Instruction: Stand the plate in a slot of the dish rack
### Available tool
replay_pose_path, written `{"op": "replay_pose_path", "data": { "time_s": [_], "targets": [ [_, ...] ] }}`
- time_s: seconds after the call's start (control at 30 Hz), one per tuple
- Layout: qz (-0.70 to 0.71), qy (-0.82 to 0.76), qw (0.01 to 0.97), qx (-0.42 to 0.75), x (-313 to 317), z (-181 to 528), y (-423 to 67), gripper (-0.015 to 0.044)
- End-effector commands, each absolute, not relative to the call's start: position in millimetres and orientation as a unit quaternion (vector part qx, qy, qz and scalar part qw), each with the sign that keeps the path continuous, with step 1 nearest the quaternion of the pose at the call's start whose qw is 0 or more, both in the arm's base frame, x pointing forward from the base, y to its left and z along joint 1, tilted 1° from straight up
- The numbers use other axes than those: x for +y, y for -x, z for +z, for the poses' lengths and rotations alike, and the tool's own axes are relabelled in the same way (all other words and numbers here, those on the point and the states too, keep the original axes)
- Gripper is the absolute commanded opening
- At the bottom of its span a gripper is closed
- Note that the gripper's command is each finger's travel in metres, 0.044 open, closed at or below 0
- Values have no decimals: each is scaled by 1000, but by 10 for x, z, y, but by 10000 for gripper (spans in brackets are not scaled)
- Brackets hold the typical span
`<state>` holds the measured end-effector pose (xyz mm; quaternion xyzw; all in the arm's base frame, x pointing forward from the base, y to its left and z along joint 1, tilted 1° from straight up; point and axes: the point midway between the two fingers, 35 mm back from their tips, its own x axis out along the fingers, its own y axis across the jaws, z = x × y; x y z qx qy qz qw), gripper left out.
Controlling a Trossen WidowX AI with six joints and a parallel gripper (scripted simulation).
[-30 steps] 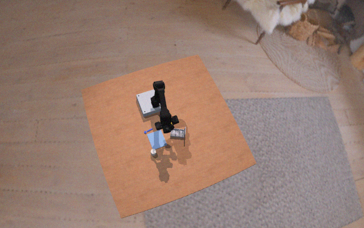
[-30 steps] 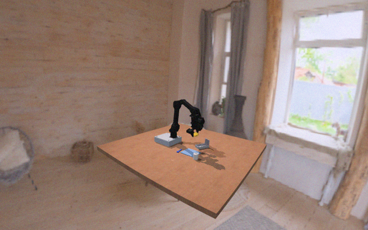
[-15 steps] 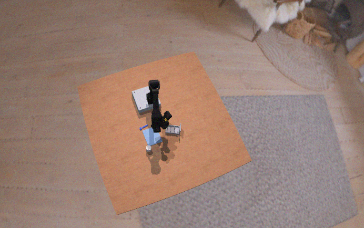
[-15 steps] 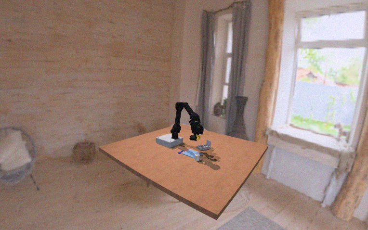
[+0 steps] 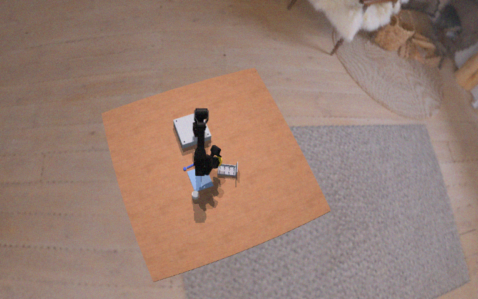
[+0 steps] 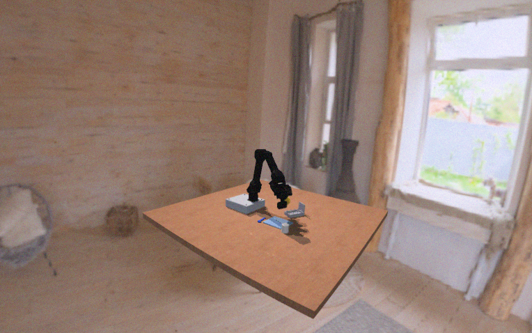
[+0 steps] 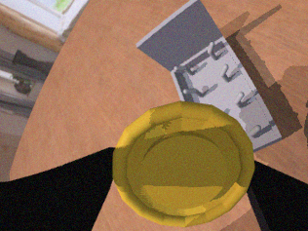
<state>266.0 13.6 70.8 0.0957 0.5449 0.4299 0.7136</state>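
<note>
Fingers pinch the yellow plate [image 7: 182, 163], whose full face only the wrist view shows.

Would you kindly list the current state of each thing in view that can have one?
gripper: shut on the yellow plate, raised above the table.
yellow plate: held in the air, not yet in the rack.
dish rack: on the table, slots empty, one end panel standing up.
blue mat: lying flat.
small white cup: standing upright by the mat's corner.
blue pen: lying flat beside the mat.
</note>
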Motion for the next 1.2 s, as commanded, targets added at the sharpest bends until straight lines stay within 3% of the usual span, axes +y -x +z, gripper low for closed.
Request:
{"op": "replay_pose_path", "data": {
  "time_s": [0.0,0.6,1.17],
  "targets": [
    [457,-96,721,512,147,661,-2653,0],
    [541,-48,786,295,123,556,-2645,0],
    [516,35,852,82,11,535,-2626,0]
  ]
}}
